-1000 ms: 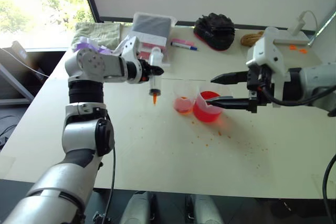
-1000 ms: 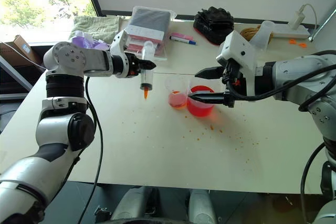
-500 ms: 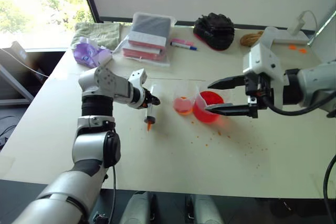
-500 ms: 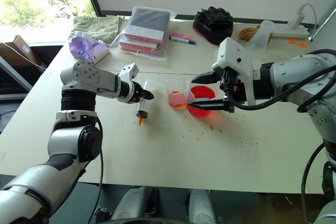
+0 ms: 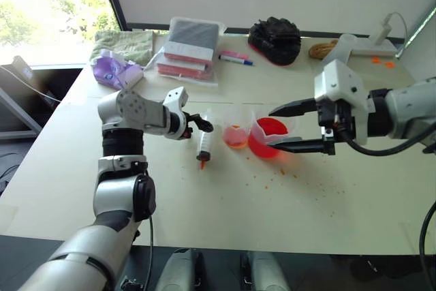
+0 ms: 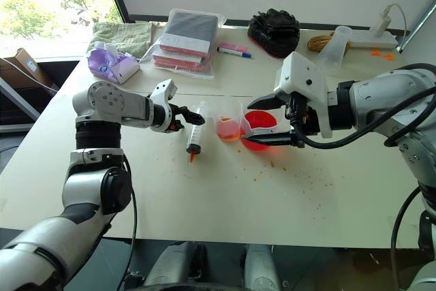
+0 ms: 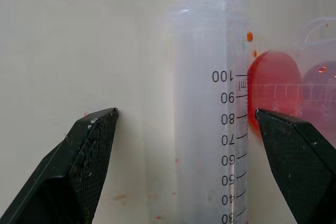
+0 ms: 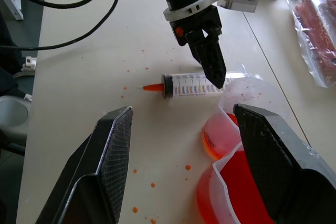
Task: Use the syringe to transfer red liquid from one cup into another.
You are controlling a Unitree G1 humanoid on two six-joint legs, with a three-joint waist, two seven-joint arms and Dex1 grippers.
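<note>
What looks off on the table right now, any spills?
Yes. Small red-orange droplets speckle the table in front of the beaker and small cup. The syringe lies flat on the table beside the small cup, below the open left gripper's fingers, not gripped.

The syringe (image 5: 203,145) is seen lying on the pale table (image 5: 225,209), orange tip toward the near edge, with the left gripper (image 5: 201,126) spread open just above its plunger end. Beside it the small cup (image 5: 236,135) and the spouted beaker (image 5: 266,139) of red liquid (image 5: 266,145) are set touching. The beaker is flanked by the parted fingers of the right gripper (image 5: 279,127).
</note>
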